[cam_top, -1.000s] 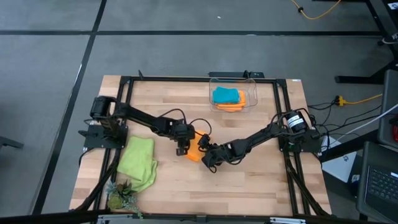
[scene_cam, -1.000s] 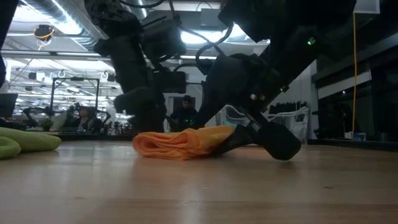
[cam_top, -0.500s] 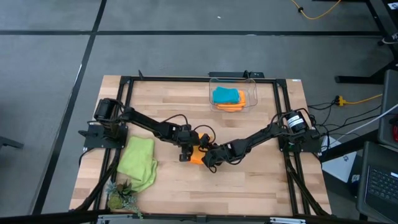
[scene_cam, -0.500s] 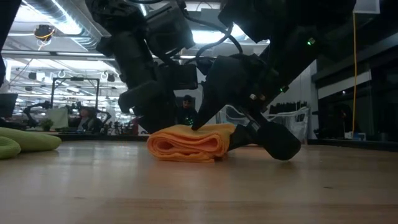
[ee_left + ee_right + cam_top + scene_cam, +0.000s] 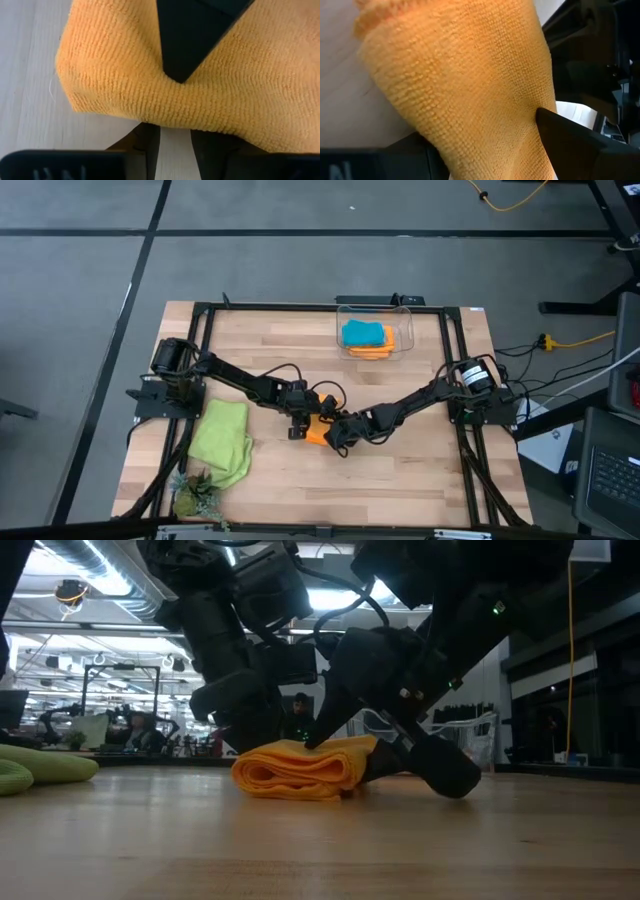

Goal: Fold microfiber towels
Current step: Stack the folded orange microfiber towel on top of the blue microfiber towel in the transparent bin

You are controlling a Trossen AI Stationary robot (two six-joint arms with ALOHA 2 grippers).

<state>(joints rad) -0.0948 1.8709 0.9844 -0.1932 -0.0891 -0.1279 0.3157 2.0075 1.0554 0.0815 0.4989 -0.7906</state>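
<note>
**Both arms meeting over an orange towel at mid-table**

The orange towel [image 5: 317,429] is lying folded into a thick roll near the middle of the table [image 5: 400,480], and both grippers are working on it from opposite sides. The left gripper [image 5: 297,424] is reaching in from the left edge, its fingers [image 5: 150,142] standing a narrow gap apart just below the cloth's edge; whether they are pinching any fabric cannot be told. The right gripper [image 5: 337,439] is coming in from the right edge with its fingers spread wide around the towel's bulk, one fingertip [image 5: 570,135] pressing into the nap.

A lime green towel [image 5: 223,438] is lying loosely bunched near the table's front left corner, beside a small green plant [image 5: 193,498]. A clear bin [image 5: 405,330] is sitting at the back edge, holding a turquoise towel [image 5: 362,334] stacked on another orange one [image 5: 375,352].

Pale embossed letters are showing on the left wrist's housing, too cropped to read. No other writing is legible.
</note>
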